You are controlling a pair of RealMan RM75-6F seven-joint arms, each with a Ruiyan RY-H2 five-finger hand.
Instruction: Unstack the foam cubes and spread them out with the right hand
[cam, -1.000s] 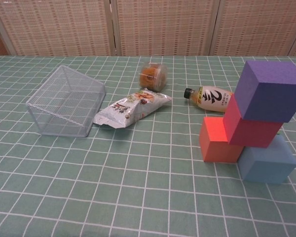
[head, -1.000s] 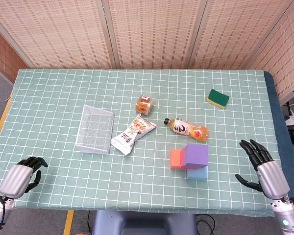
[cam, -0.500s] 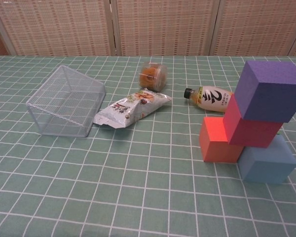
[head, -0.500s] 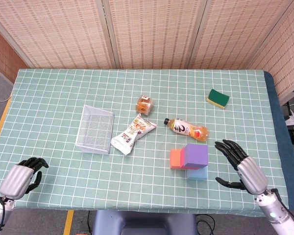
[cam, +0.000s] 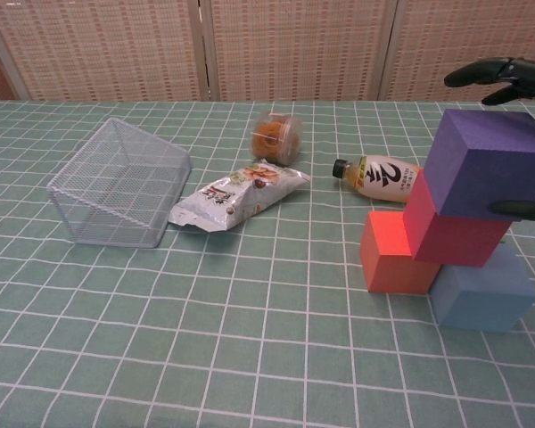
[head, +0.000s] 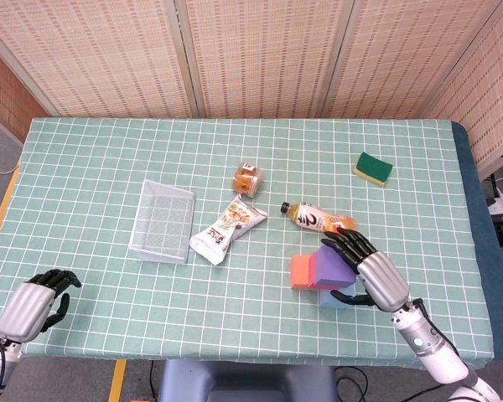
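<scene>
Reach step: right hand, fingers spread and holding nothing, hovers over the purple cube topping the stack at near right; next, close on it and lift clear.

Right hand hovers with fingers spread apart, holding nothing; left hand rests low, fingers curled in.
</scene>
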